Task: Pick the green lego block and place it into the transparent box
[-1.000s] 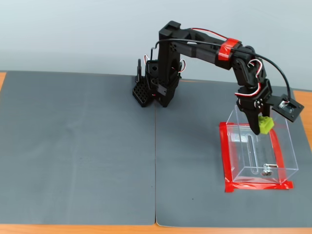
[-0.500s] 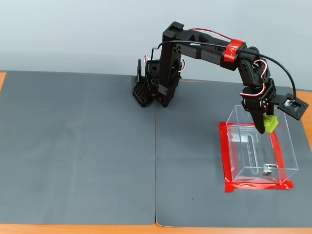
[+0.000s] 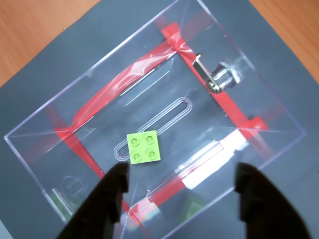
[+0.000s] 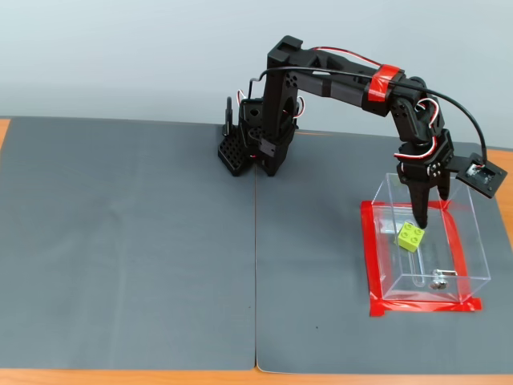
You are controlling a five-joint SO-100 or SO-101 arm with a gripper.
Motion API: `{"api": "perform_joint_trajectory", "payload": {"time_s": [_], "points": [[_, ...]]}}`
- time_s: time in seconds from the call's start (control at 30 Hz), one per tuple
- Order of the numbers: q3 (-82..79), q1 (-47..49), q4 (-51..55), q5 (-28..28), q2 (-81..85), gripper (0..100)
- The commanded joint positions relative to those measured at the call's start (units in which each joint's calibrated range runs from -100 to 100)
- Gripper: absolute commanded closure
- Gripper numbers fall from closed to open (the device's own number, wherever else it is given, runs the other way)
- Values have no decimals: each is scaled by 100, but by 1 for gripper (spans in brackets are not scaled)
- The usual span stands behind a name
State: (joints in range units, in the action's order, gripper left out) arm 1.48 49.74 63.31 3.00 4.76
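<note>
Tabletop (image 4: 120, 257): grey mat, one arm (image 4: 337, 80) mounted at the rear.

One box (image 4: 473, 241), clear, red tape round its base, standing to the right of the arm base in the fixed view. One small metal piece (image 3: 219, 79) inside it, at the far wall in the wrist view.

One end effector (image 4: 431, 210) hovering above the box opening, jaws spread apart, nothing between them; the wrist view shows both fingers (image 3: 112, 199) with an empty gap.

One block (image 3: 144, 147), green, four studs up, lying flat on the box floor, apart from the metal piece.

Judgement: placement looks done. Remaining: withdraw the arm, if anything.
</note>
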Motion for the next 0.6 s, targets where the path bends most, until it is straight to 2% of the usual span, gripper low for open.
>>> {"api": "perform_joint_trajectory", "payload": {"time_s": [0.0, 0.1, 0.3, 0.57], "points": [[309, -69, 5, 20, 461, 90], [263, -211, 5, -6, 749, 98], [245, -785, 301, -6, 1529, 98], [-614, -2263, 1099, -22, 3089, 98]]}}
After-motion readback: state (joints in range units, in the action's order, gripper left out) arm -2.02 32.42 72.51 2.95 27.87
